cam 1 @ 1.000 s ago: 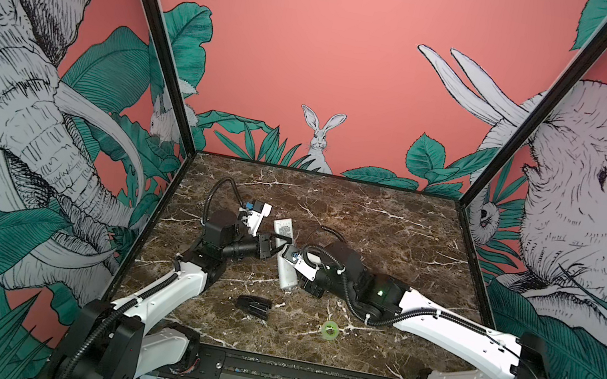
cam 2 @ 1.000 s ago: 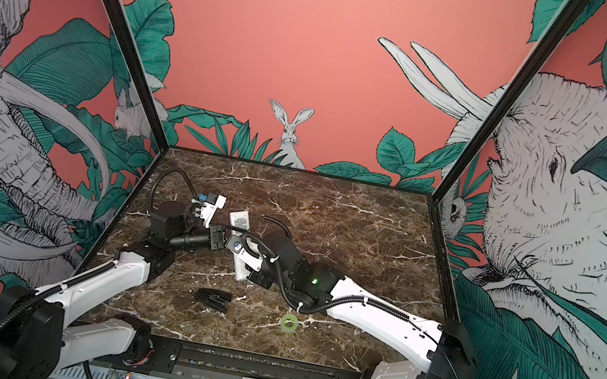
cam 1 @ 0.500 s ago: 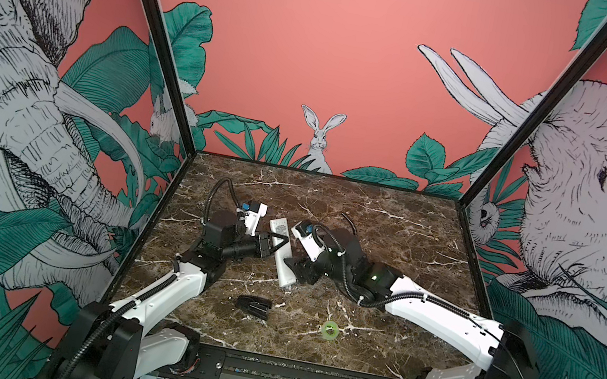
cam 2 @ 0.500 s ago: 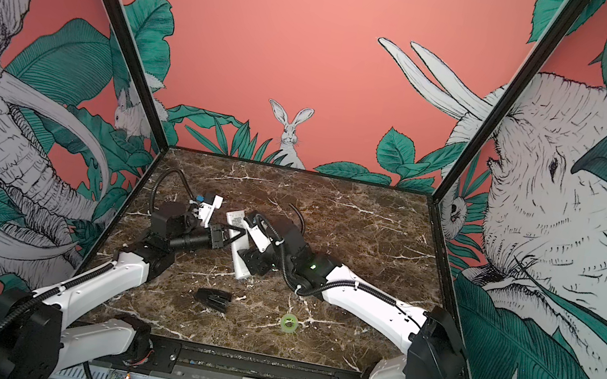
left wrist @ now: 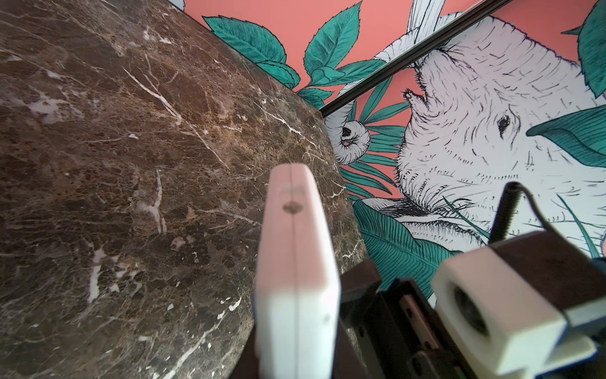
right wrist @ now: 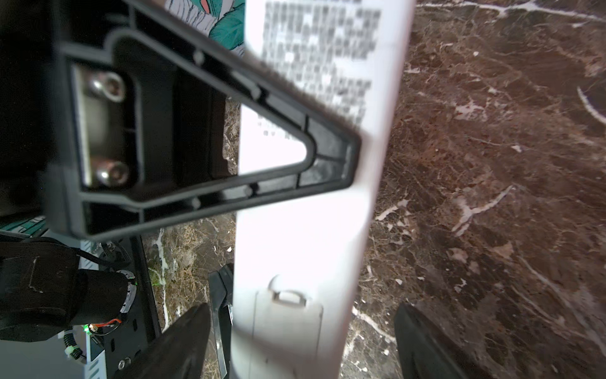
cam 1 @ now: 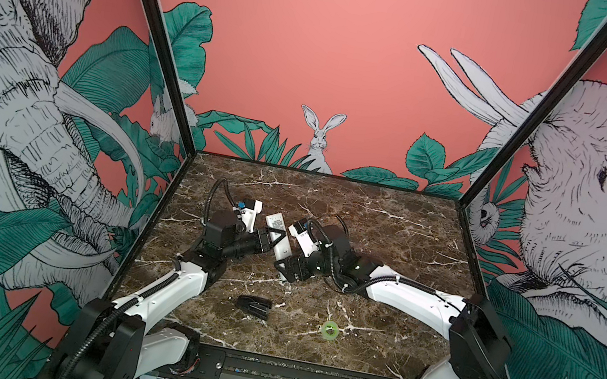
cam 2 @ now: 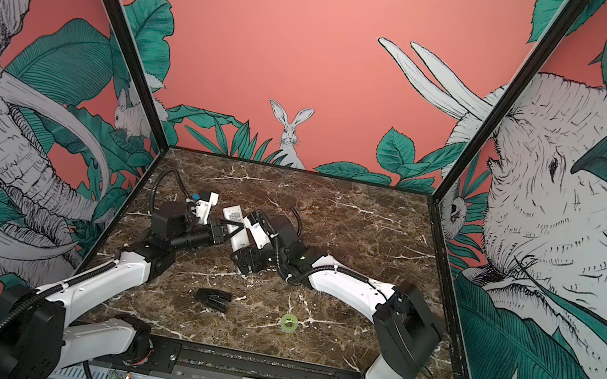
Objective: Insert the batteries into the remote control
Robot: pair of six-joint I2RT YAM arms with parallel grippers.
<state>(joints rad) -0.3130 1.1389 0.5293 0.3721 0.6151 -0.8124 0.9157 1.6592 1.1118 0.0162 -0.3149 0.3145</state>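
I have the left hand (cam 1: pixel 273 236) clenched on the long slim white plastic remote control (cam 1: pixel 281 249) above the brown marble table (cam 1: pixel 371 228), its back and latched battery cover (right wrist: pixel 285 325) exposed; the right hand (cam 1: pixel 286 271) stands released, jaws astride that end, presumably to work the cover; I see no batteries.

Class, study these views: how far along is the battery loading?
Done, it seems: the battery cover sits shut on the back of the remote control, and no loose batteries show on the table; inside cannot be seen. In hand: the left gripper clamps the remote control off the table; the right gripper is open astride its cover end. Left: probably setting it down.
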